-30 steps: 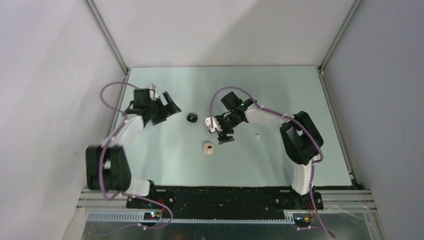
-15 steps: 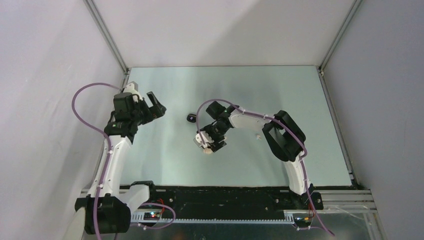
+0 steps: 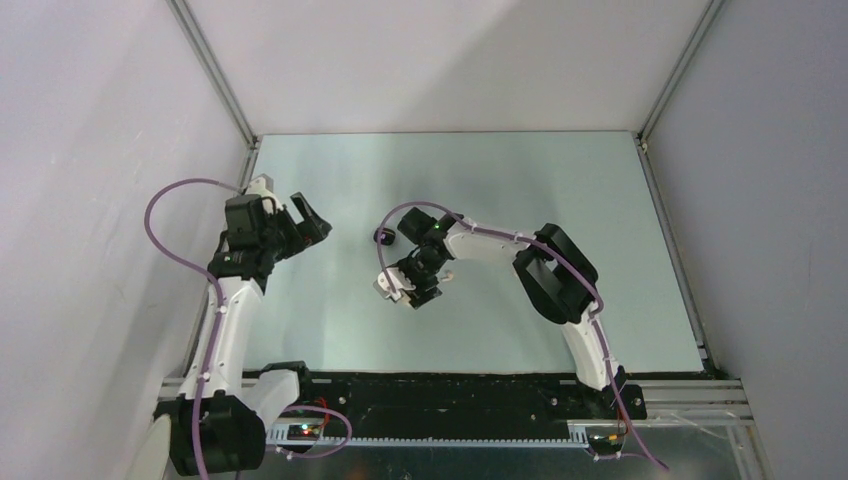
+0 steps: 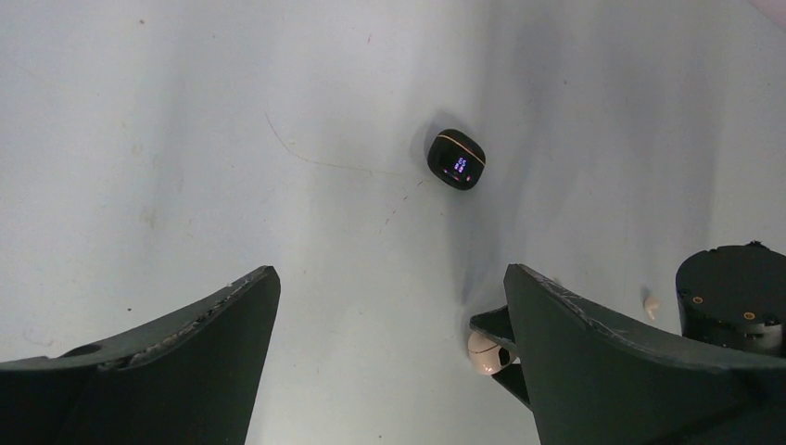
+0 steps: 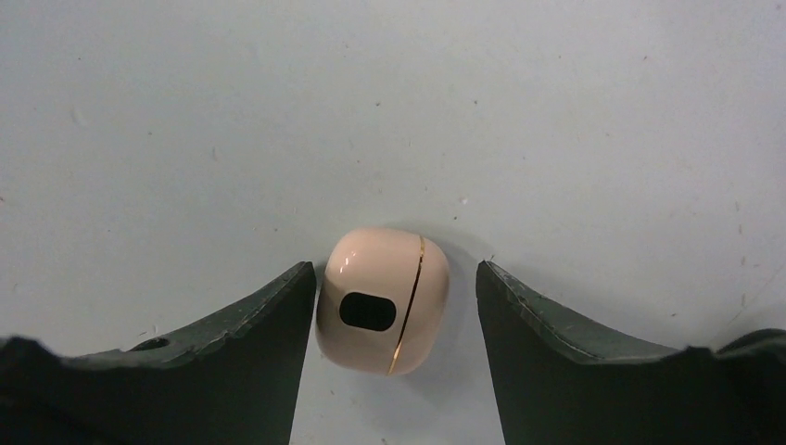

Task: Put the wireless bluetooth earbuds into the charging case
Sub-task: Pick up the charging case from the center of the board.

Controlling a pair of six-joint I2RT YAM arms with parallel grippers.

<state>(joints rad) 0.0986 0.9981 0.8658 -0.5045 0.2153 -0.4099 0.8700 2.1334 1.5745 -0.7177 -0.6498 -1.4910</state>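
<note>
1. Since the cream case (image 5: 382, 301) lies lid-shut on the table (image 5: 185, 111) nearest the arm bases, the step in hand looks like securing it. The right gripper (image 5: 394, 271) straddles it with jaws partly apart, one finger at its side and the other leaving a gap, so nothing is clamped yet.
2. The next move, as I judge it, calls for pinching the case's flanks squarely so it does not skid, then getting the lid open.
3. Just beyond, one cream earbud (image 4: 652, 304) lies loose beside the right arm; its partner I cannot find.
4. Farther out, the left gripper (image 4: 389, 273) hangs wide open and empty, facing the black case (image 4: 456, 159), which is shut with its display lit. No black earbuds show.
</note>
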